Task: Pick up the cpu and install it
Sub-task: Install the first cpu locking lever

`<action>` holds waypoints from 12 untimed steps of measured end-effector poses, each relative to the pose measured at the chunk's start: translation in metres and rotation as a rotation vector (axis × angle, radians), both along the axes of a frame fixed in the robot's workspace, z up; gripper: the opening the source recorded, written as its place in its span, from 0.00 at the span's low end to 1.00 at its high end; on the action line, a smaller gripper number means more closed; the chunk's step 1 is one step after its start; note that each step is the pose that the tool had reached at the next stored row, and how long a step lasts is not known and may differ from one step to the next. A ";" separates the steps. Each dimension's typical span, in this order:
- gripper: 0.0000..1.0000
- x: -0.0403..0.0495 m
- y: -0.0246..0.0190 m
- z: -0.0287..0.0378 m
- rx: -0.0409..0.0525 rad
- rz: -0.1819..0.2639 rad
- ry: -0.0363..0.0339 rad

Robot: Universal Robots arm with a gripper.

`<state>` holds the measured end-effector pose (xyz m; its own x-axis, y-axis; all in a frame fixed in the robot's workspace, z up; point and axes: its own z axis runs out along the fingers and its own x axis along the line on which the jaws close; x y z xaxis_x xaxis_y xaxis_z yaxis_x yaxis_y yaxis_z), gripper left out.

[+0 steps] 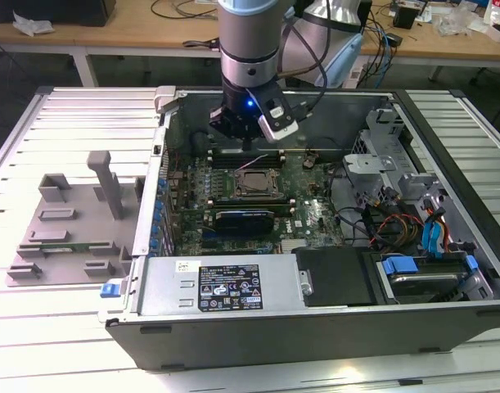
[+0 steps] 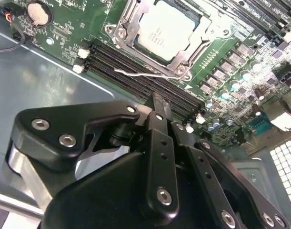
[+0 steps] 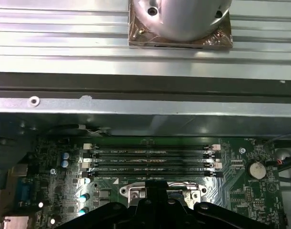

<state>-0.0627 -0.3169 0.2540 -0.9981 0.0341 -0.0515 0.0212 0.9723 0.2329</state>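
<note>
The cpu (image 1: 254, 182) (image 2: 166, 29), a flat square chip with a silvery top, lies in the silvery metal socket frame (image 1: 254, 193) on the green motherboard inside the open computer case. My gripper (image 1: 245, 143) (image 2: 158, 101) hangs above the memory slots (image 2: 135, 62), just behind the socket and apart from the chip. Its black fingers are pressed together with nothing between them. In the first wrist view the gripper (image 3: 155, 183) covers the middle of the socket frame (image 3: 134, 193).
A grey plastic tray (image 1: 69, 221) sits outside the case at the exterior view's left. Below the socket lies a long black expansion card (image 1: 244, 218). The power supply (image 1: 217, 285) fills the near side. Drive bays and cables (image 1: 413, 246) crowd the right.
</note>
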 end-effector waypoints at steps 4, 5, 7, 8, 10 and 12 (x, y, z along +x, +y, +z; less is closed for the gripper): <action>0.11 0.0000 0.0000 -0.0092 0.0000 -0.079 0.0001; 0.11 0.0001 0.0000 -0.0117 0.0000 -0.095 0.0000; 0.11 0.0005 0.0000 -0.0175 0.0000 -0.137 0.0000; 0.11 0.0005 0.0000 -0.0194 0.0000 -0.159 0.0000; 0.11 0.0007 0.0000 -0.0224 0.0001 -0.198 0.0001; 0.11 0.0010 0.0000 -0.0247 0.0000 -0.239 0.0000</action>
<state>-0.0618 -0.3169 0.2293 -0.9616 0.2698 -0.0515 0.2511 0.9395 0.2328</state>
